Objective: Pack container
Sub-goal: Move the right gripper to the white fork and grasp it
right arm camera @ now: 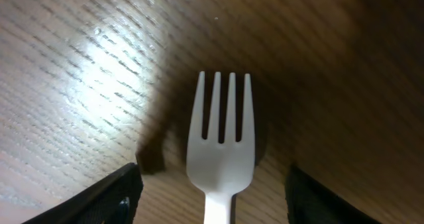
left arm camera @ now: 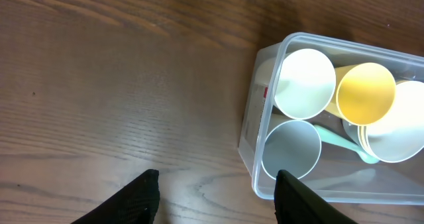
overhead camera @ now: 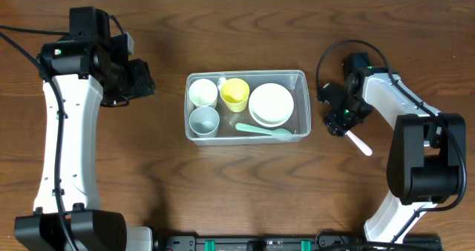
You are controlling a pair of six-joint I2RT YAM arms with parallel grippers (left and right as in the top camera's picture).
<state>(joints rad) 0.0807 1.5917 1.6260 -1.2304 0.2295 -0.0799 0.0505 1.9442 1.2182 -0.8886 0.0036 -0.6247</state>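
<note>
Most bits looked packed | step, I'd guess: grabbing the thin white plastic fork that lay on the woodgrain table, right of the clear round-cornered container mid-table | right gripper spread wide astride it, gripping nothing | left gripper spread too, empty | next: lower, pinch slick handle

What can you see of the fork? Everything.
The fork is white, plastic by its look, with four straight tines and a narrow handle. It appears to lie flat on the wooden table, right of the container and outside it. The right gripper is over it, open, fingers either side, not touching the part in view. Overhead, only the handle end shows, poking out from under that gripper.
</note>
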